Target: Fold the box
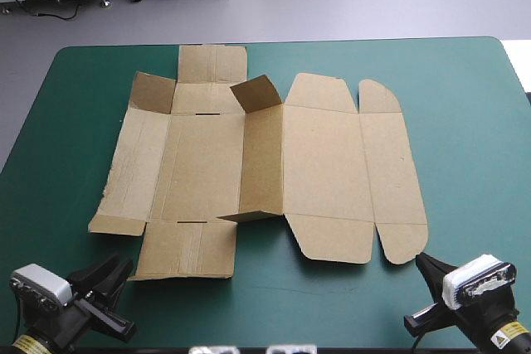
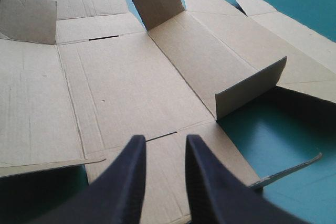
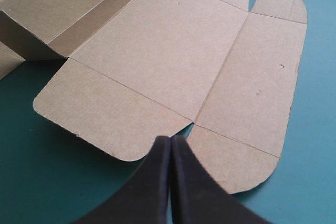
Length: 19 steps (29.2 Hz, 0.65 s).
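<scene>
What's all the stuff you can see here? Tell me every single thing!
box: one, brown, spread mostly flat in the middle of the table, a few flaps standing up
table: one, teal-green cover, under the box
left fingers: two, black, apart, at the box's near edge
right fingers: two, black, shut together, at the box's near right corner

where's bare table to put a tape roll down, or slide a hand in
Widest bare patch: the teal-green cover between the box and the table's right edge. Also free: the near strip between the box and the left pincer and right pincer, and the far right corner. The middle is crowded, raised flaps included.
</scene>
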{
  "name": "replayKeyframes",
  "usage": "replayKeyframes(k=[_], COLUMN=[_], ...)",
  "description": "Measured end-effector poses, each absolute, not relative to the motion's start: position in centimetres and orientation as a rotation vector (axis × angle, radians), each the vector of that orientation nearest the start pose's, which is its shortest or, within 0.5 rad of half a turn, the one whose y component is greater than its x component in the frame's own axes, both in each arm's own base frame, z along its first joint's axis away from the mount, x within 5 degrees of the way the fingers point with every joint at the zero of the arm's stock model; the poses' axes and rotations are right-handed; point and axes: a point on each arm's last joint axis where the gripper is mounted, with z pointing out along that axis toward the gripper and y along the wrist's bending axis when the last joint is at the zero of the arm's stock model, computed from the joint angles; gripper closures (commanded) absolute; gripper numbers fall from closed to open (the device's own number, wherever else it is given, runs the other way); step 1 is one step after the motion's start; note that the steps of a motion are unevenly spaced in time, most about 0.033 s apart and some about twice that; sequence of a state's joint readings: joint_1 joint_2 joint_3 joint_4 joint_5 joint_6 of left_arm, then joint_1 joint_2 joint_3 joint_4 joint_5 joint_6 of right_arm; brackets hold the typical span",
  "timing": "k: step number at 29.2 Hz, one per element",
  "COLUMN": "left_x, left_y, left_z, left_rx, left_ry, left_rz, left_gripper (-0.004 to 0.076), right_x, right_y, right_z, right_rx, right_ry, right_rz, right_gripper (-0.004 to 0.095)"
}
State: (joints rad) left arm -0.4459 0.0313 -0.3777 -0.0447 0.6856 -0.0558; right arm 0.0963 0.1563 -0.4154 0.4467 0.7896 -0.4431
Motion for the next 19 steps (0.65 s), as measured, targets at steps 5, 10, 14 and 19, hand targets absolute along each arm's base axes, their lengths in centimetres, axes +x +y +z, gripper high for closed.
replayKeyframes(k=[5,10,14,19], left_x=[2.2,2.2,2.7,4.6], left_y=[-1.3,-1.3,-1.6,-2.1], left_z=[27.3,27.3,28.4,30.9], left_rx=[0.353,0.358,0.363,0.387], left_ry=[1.806,1.806,1.829,1.878], left_rz=[-0.398,-0.393,-0.385,-0.322], left_gripper=[0.0535,0.0535,0.0535,0.0534], right_x=[3.3,3.3,3.8,5.8], right_y=[3.1,3.1,3.1,3.3], right_z=[27.8,27.8,28.6,30.0], right_rx=[-0.411,-0.406,-0.4,-0.431], right_ry=[1.91,1.906,1.903,1.95], right_rz=[0.291,0.294,0.289,0.27], right_gripper=[0.0928,0.0928,0.0927,0.0927])
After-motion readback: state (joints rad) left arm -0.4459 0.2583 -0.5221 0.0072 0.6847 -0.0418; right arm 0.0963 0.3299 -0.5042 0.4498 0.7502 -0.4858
